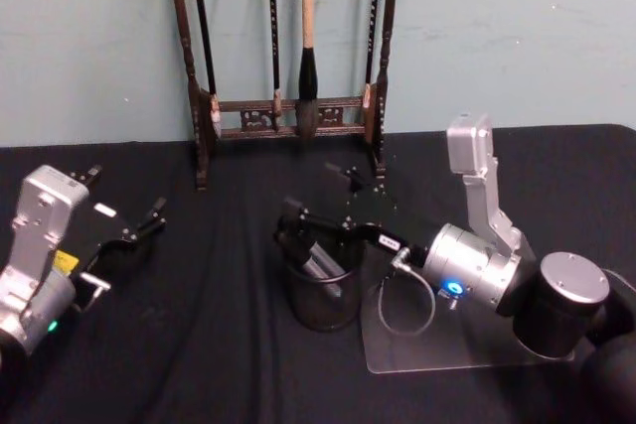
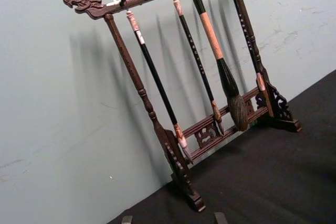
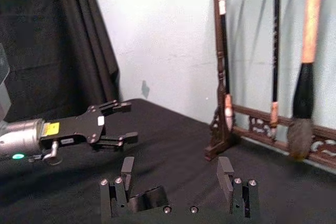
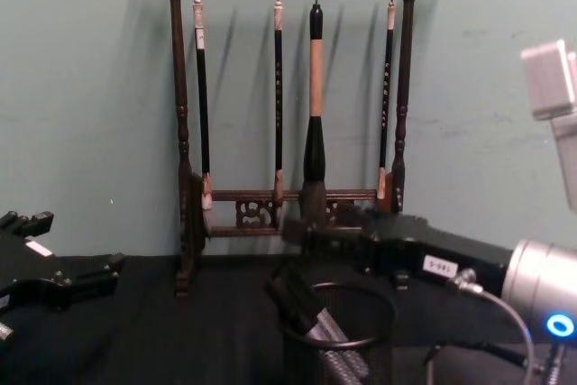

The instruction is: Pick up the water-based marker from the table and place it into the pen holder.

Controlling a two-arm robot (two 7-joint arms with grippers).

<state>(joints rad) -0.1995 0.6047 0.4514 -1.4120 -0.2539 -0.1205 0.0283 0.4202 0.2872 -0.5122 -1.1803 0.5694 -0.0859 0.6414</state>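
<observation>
Step in hand: by my judgement the release; the water-based marker (image 1: 320,263) already stands slanted inside the pen holder (image 1: 323,307), so what remains looks like letting go cleanly and lifting clear.
Right gripper (image 1: 316,200): reaches in from 3 o'clock and sits over the holder's mouth, its fingers spread wide. In the right wrist view the two pads (image 3: 127,168) stand well apart with nothing clamped between them. One finger lies along the rim's far side, the other also points left.
Marker: a grey barrel leaning against the holder's wall, its upper end toward 11 o'clock in the head view; in the chest view it slants from the rim down into the mesh. Whether a fingertip touches it I cannot tell.
Marker relative to gripper: just beneath and slightly toward 7 o'clock of the open fingers, close but not gripped.
Doing it well: raise straight up before drawing back toward 3 o'clock, so the near finger does not hook the rim and tip the holder.
Left gripper (image 1: 127,217): parked at 9 o'clock above the black table (image 1: 199,364), fingers apart and empty.
</observation>
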